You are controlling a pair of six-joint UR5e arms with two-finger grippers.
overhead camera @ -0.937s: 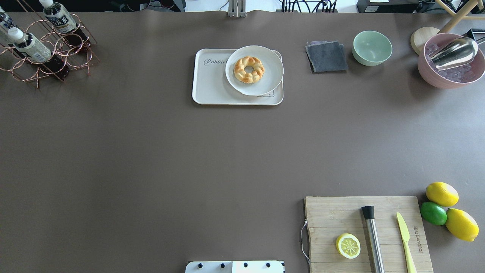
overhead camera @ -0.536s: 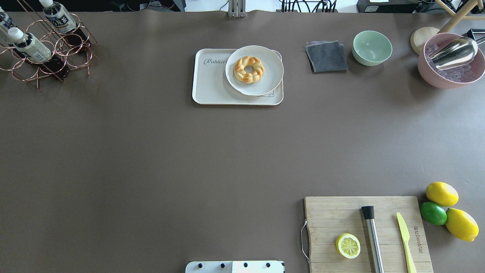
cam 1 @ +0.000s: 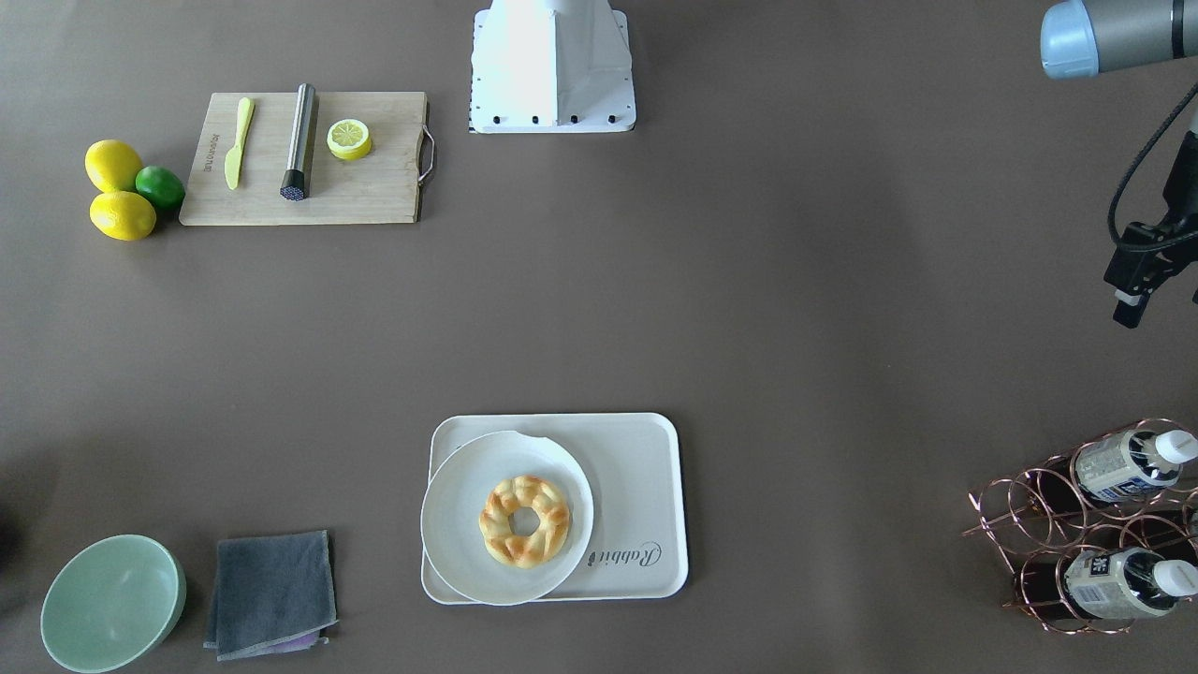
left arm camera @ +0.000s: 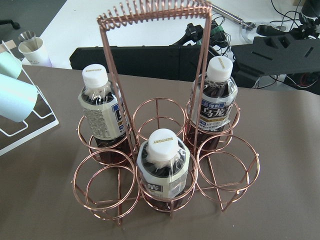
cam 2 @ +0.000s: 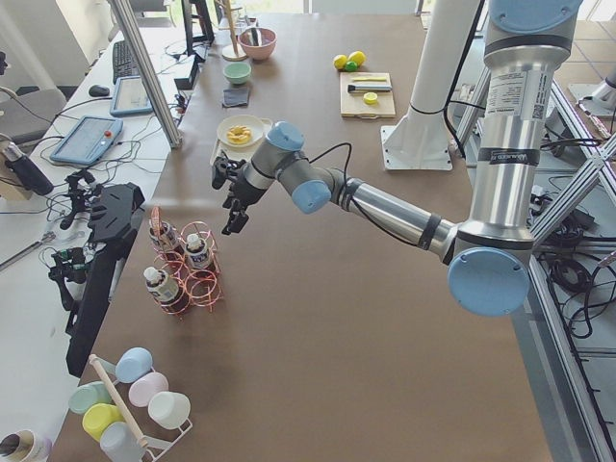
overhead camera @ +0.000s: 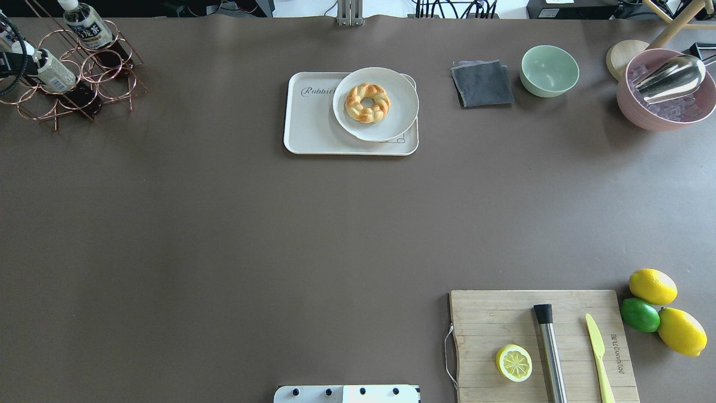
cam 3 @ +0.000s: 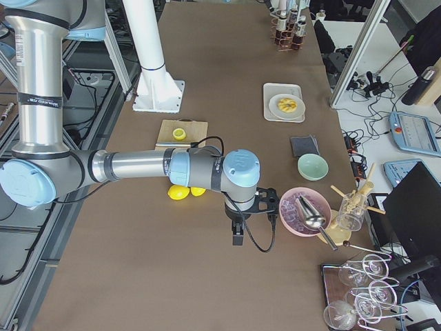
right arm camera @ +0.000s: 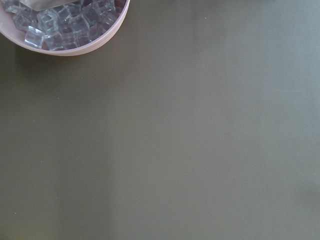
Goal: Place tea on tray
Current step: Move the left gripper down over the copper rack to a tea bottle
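Three tea bottles with white caps stand in a copper wire rack: one tea bottle in front, one at the left and one at the right. The rack sits at the table's far left corner. The cream tray holds a white plate with a braided doughnut on its right half. My left gripper hovers short of the rack, apart from the bottles, its two visible fingers spread open. My right gripper hangs beside the pink ice bowl; it is open.
A grey cloth and a green bowl lie right of the tray. The cutting board, near the right front, carries a lemon half, a metal muddler and a knife, with two lemons and a lime beside it.
A black part of my left arm and its cable have come into the overhead view's left edge, over the rack. The bottles, tray and plate have not moved.
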